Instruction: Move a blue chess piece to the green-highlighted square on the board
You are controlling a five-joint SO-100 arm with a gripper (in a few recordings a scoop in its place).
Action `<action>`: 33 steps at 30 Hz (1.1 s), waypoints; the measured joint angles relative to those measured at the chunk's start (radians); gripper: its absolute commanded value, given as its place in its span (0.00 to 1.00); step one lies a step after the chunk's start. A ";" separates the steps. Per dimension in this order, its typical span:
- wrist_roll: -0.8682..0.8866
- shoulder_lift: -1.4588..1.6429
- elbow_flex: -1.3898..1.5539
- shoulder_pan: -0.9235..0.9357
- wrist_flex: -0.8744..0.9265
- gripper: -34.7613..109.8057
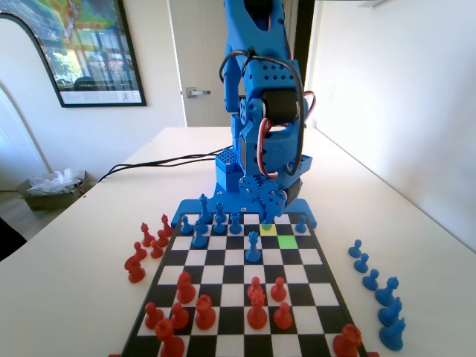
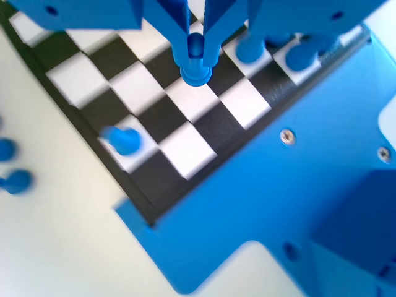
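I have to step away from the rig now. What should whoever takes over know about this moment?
Gripper: shut on the blue chess piece, held between its fingers above the board.
In the fixed view the gripper hangs low at the far rows, over the yellow square.
The green-highlighted square sits next to the yellow one, nearer the camera and to its right; nothing stands on it.
Done: pawn grasped.
Left: carry it to the green square, set it down, open the fingers.

The highlighted squares [image 1: 286, 241] lie corner to corner (far rows) on the board [image 1: 320, 297].
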 measured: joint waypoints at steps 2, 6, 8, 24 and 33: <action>0.006 0.000 -0.035 0.000 0.021 0.25; 0.009 -0.020 -0.107 -0.020 0.057 0.25; 0.012 -0.023 -0.115 -0.031 0.055 0.25; 0.044 -0.038 -0.123 -0.118 -0.054 0.25; 0.017 -0.084 -0.084 -0.112 -0.112 0.25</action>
